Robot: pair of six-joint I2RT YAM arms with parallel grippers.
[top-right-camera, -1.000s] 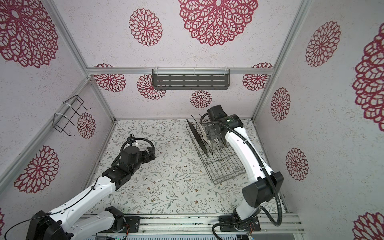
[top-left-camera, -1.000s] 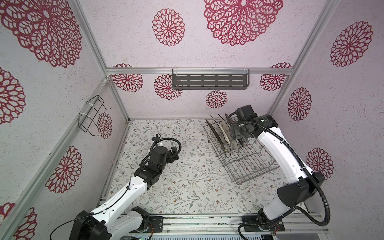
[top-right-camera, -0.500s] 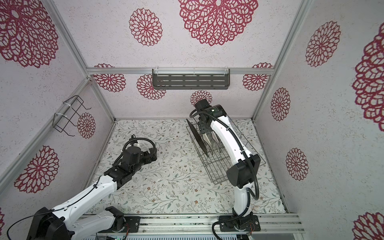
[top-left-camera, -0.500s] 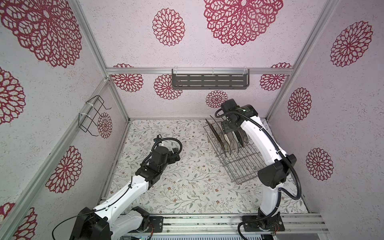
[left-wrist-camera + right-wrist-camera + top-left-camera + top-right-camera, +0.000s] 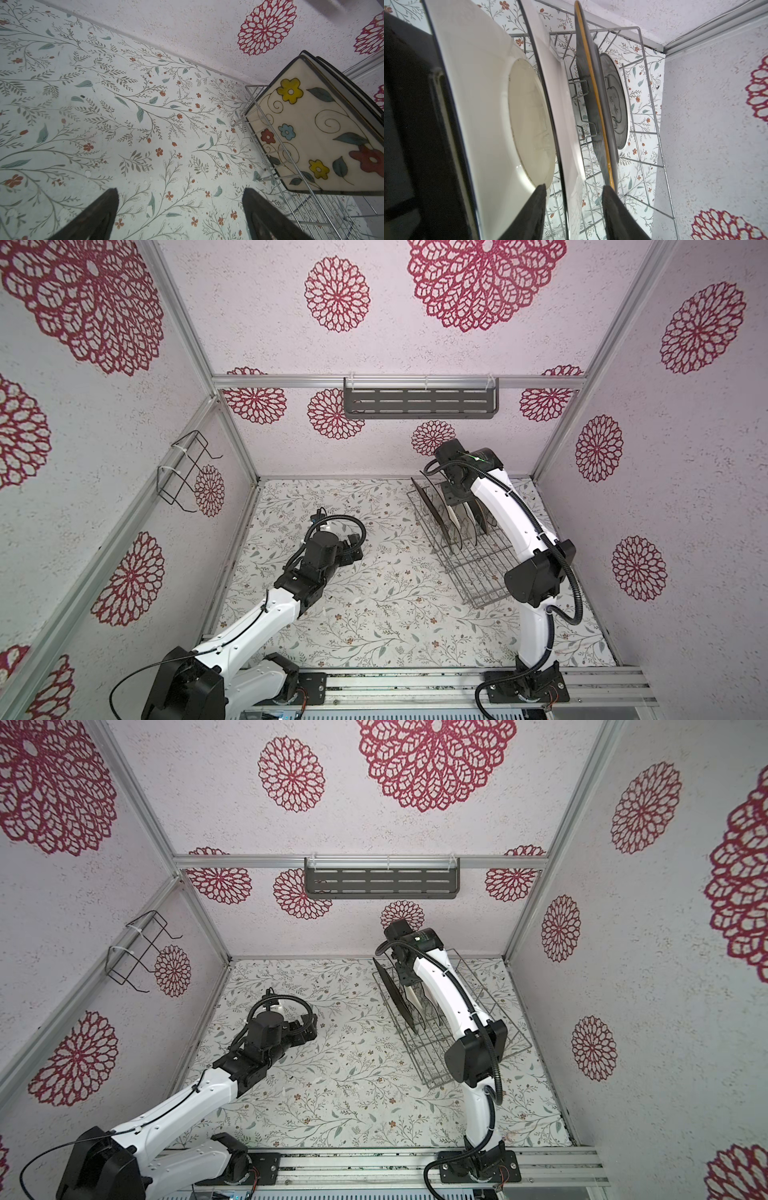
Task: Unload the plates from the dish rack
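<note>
Lower left of centre in a top view, the left gripper (image 5: pixel 352 549) is hanging over the floral tabletop (image 5: pixel 374 614). Its wrist view is showing the fingers (image 5: pixel 93 218) spread wide, with nothing between them. Right of centre, the dish rack (image 5: pixel 482 572) is sitting on the tabletop at an angle, its near end bare. The plates (image 5: pixel 436 512) are standing on edge in a row at its far end, and the cream flowered plate (image 5: pixel 311 135) is facing the left arm.

The right gripper (image 5: pixel 574 186) is reaching down into that row. Its jaws are partly narrowed and straddling the rim of a dark-edged white plate (image 5: pixel 562 104), with a sliver of gap showing on each side, so it's gripping nothing. Just past it, a grey yellow-rimmed plate (image 5: pixel 586 99) is leaning in its slot.

Up the left wall, a black wire holder (image 5: pixel 183 472) is hanging. At upper centre, a slotted grey shelf (image 5: pixel 419 404) is hanging on the back wall.
</note>
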